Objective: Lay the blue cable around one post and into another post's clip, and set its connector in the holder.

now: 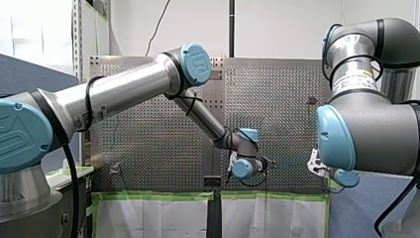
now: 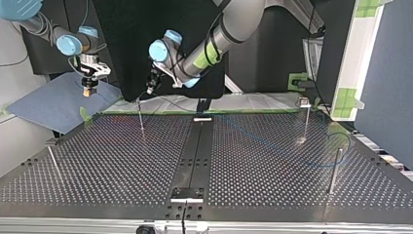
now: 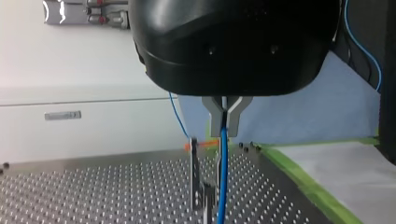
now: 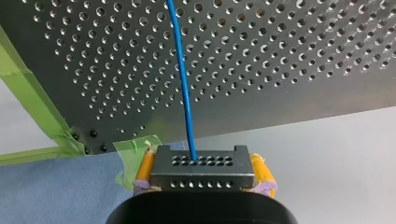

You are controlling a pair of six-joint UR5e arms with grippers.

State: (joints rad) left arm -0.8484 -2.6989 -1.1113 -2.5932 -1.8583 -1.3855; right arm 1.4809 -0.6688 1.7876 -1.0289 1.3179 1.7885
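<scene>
Connector: nearest the cam; dark block w/ rows of holes, clamped between yellow pads of my right gripper.
Blue cable: exits connector's upper face, runs straight ahead over perforated table.
Position, my right gripper: at top view's left, off the table edge, above blue cloth.
My left gripper: metal fingers pinched narrow on blue cable, which hangs straight down from the tips.
Thin post: under my left gripper, just beside the hanging cable. Touching or apart: cannot tell.
Position, my left gripper: top view, near table's far edge, left of black centre strip.
Cable run on table: faint blue line across top view's right half, curving near edge post. Around or beside: cannot tell.
Clip post: upright, far right. Cable in clip: cannot tell.
</scene>
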